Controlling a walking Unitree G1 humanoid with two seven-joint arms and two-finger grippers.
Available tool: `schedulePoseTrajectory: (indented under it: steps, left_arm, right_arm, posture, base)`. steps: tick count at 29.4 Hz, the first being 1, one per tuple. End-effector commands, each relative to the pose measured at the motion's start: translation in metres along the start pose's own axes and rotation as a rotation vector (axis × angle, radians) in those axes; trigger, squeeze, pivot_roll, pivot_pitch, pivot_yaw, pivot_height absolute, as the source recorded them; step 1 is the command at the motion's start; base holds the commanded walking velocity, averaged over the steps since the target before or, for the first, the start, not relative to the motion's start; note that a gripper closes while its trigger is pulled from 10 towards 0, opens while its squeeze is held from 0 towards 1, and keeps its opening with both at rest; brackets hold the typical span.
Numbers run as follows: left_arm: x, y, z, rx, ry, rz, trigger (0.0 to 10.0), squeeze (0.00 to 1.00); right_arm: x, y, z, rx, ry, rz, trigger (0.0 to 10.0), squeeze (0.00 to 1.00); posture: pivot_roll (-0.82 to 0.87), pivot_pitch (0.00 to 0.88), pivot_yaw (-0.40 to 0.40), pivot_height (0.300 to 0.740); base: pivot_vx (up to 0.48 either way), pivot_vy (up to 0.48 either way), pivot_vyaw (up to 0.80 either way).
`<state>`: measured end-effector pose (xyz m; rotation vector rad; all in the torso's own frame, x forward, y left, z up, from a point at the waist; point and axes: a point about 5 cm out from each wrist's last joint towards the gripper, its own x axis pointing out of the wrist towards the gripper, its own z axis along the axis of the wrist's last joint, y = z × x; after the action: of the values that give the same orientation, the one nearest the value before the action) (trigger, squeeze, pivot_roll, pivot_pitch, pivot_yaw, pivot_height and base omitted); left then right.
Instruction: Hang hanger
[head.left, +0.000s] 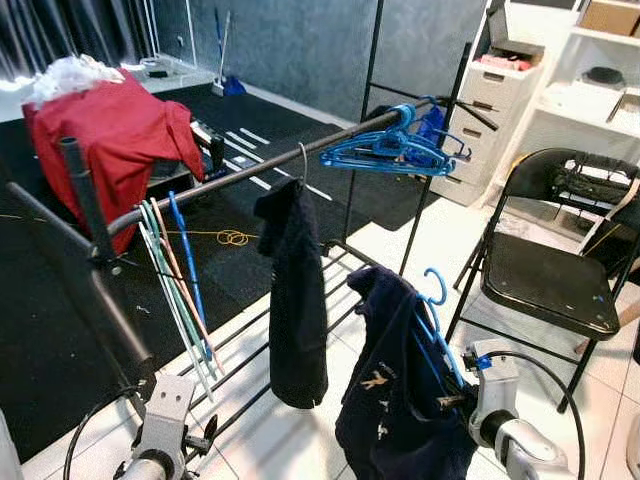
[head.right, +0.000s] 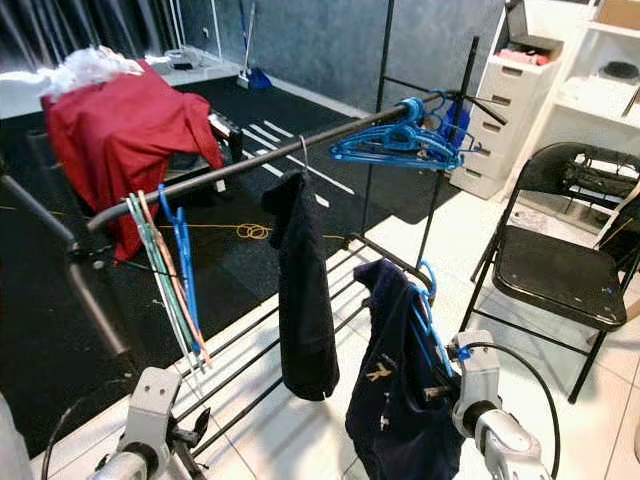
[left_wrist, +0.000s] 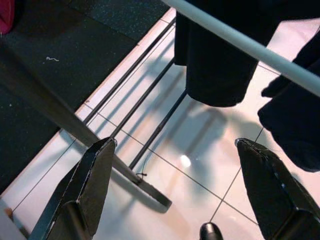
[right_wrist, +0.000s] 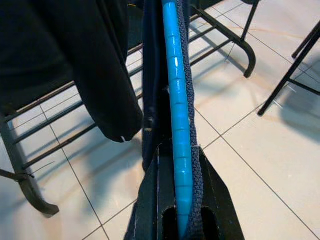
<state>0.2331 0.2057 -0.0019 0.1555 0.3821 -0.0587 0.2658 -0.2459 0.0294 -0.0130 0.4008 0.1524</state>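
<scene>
Nearest, right end effector (head.right: 440, 392) clamped on blue hanger (right_wrist: 176, 100), navy garment (head.right: 395, 400) draped over it, held low in front of the rack. Left end effector (left_wrist: 175, 195) fingers spread, nothing in it, low by the rack's foot. Hanger looks like thin stiff plastic, light; the cloth is soft, swings and adds weight, so grip on the plastic below the hook (head.left: 436, 285) seems right, hook left free. Farther: rail (head.left: 240, 170) with dark garment (head.left: 297, 300), then blue hangers (head.left: 390, 150). Chair (head.left: 550, 280) on the right.
</scene>
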Motion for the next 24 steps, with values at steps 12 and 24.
schedulePoseTrajectory:
  steps: [12, 24]
  left_arm:
    - [0.001, -0.003, -0.005, -0.063, 0.007, -0.023, 10.0, 0.00]
    - [0.002, -0.002, -0.005, -0.207, -0.011, -0.076, 10.0, 0.00]
  right_arm:
    - [-0.001, 0.002, -0.011, 0.054, -0.014, -0.006, 10.0, 0.00]
    - [-0.016, 0.003, -0.043, 0.201, 0.010, -0.034, 10.0, 0.00]
  posture:
    - [0.00, 0.000, -0.061, 0.740]
    - [0.02, 0.000, -0.062, 0.740]
  base:
    - [0.000, 0.000, 0.00]
    - [0.000, 0.000, 0.00]
